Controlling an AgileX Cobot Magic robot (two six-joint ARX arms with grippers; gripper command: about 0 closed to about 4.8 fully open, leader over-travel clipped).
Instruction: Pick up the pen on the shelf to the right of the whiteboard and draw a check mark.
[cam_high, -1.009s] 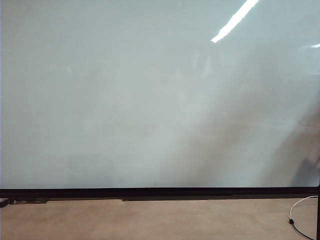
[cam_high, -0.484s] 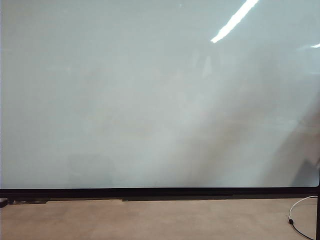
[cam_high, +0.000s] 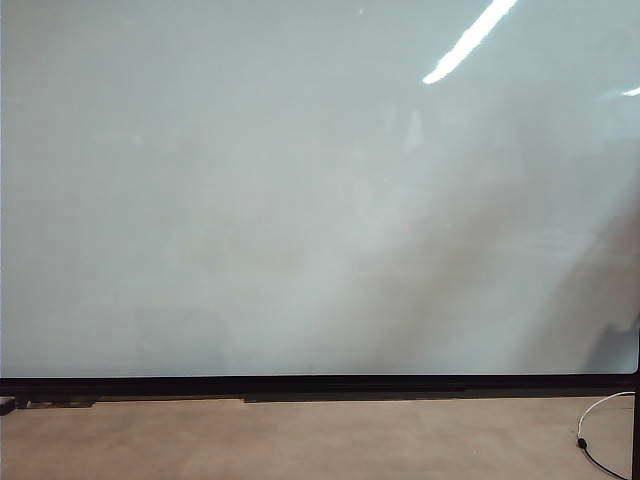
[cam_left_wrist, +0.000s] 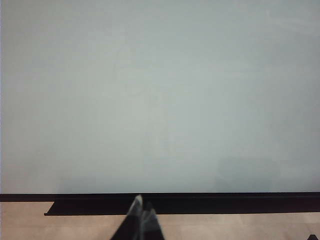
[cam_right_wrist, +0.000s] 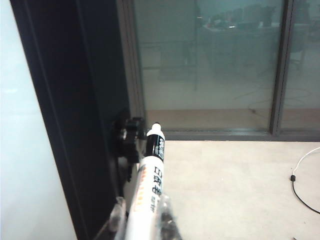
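Observation:
The whiteboard (cam_high: 300, 200) fills the exterior view, pale and glossy with a thin black bottom frame; neither gripper nor any check mark is in view there. In the right wrist view my right gripper (cam_right_wrist: 142, 216) is shut on the pen (cam_right_wrist: 150, 182), a white marker with dark print and a black tip pointing away from the wrist. The pen's tip lies beside a small black bracket (cam_right_wrist: 127, 135) on the board's dark side frame (cam_right_wrist: 70, 125). My left gripper (cam_left_wrist: 142, 209) is shut and empty, hanging low in front of the board (cam_left_wrist: 160, 100).
Beyond the board's right edge stands a glass wall (cam_right_wrist: 210, 65) over a pale floor. A white cable with a black end (cam_right_wrist: 300, 182) lies on that floor and also shows at the lower right as the cable (cam_high: 600, 415) in the exterior view.

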